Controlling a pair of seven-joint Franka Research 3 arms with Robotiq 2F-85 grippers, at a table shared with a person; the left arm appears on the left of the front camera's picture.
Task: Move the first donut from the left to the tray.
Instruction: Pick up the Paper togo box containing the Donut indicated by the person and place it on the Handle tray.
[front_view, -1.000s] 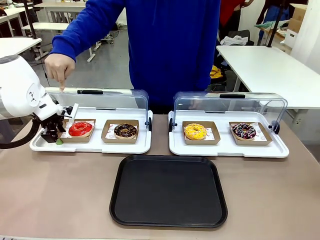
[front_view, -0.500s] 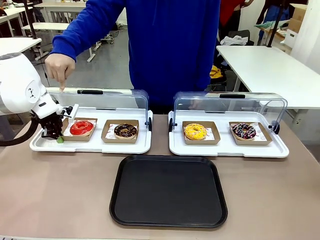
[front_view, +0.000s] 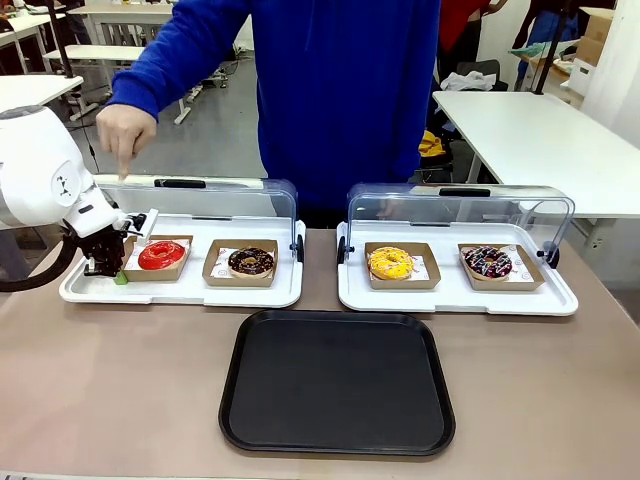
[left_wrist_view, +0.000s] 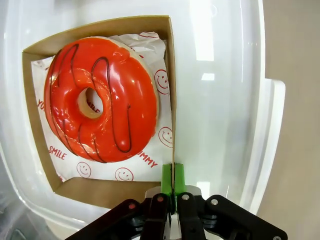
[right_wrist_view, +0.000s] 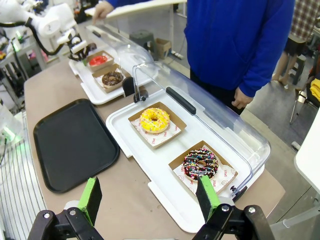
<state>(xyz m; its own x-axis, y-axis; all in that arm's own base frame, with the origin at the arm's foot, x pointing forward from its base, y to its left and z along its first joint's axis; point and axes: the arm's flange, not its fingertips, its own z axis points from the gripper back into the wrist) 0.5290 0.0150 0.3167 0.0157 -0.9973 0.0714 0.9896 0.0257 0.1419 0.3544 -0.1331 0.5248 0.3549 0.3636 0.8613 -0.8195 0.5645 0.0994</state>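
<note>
Donut with glossy red icing and thin dark stripes (front_view: 161, 256), ring-shaped, sits in a shallow brown cardboard holder (front_view: 165, 277) on printed paper. It lies at the nine o'clock end of a long white plastic tray (front_view: 200, 293), whose clear domed lid (front_view: 220, 200) stands raised at twelve o'clock. From the large flat black plastic tray (front_view: 337, 380) on the tan table (front_view: 100, 390), the red donut lies at about ten o'clock, well apart.

The left gripper (front_view: 112, 275) is at the holder's eight o'clock corner. In the left wrist view its green pads (left_wrist_view: 167, 176) are pressed together on the holder's thin side wall, at five o'clock from the donut (left_wrist_view: 100, 105).

A person's hand (front_view: 125, 130) in a blue sleeve hangs at twelve o'clock above that gripper, a finger pointing down at the lid's top edge.

A chocolate-brown iced donut (front_view: 251, 261) in its own holder lies at three o'clock of the red one. A second white tray (front_view: 455, 300) farther toward three o'clock carries a yellow iced donut (front_view: 390, 262) and a dark sprinkled donut (front_view: 488, 262).

The right gripper (right_wrist_view: 148, 197) hangs high above the table, jaws spread wide and gripping nothing, with the black tray (right_wrist_view: 70, 142) at nine o'clock in its wrist view.
</note>
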